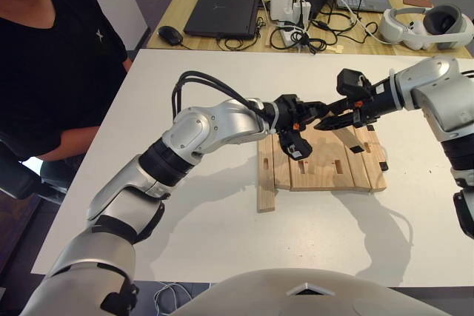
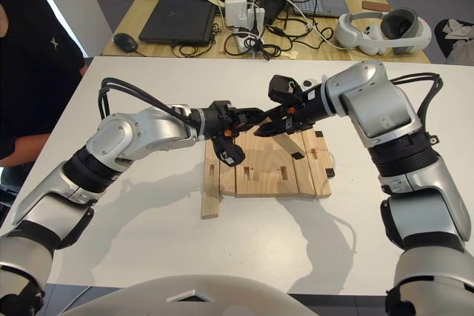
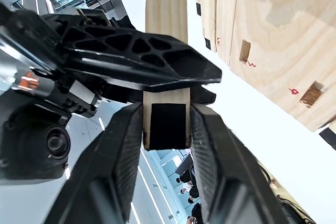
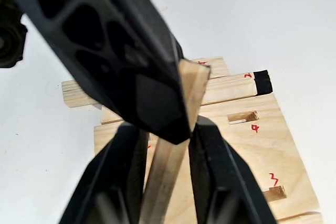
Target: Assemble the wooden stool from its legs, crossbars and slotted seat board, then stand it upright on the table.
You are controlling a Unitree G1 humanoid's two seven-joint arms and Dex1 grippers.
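Leg (image 2: 289,144) double-clamped: left gripper (image 3: 167,129) pinches its black-capped end, right gripper (image 4: 167,148) squeezes the shaft, both held over the seat board (image 1: 333,172) near its 12 o'clock edge. My worry is that if the arms pull unevenly, the leg twists or pops free onto the slots. The fingers crowd each other, so they could collide. Loose piece (image 1: 265,183) at the board's 9 o'clock could get bumped.

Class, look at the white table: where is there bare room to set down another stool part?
Free: the table strip between the board and the near edge, the wide patch to the board's left, and the far strip behind it. Crowded: over the board, where the left gripper and right gripper meet on a bar.
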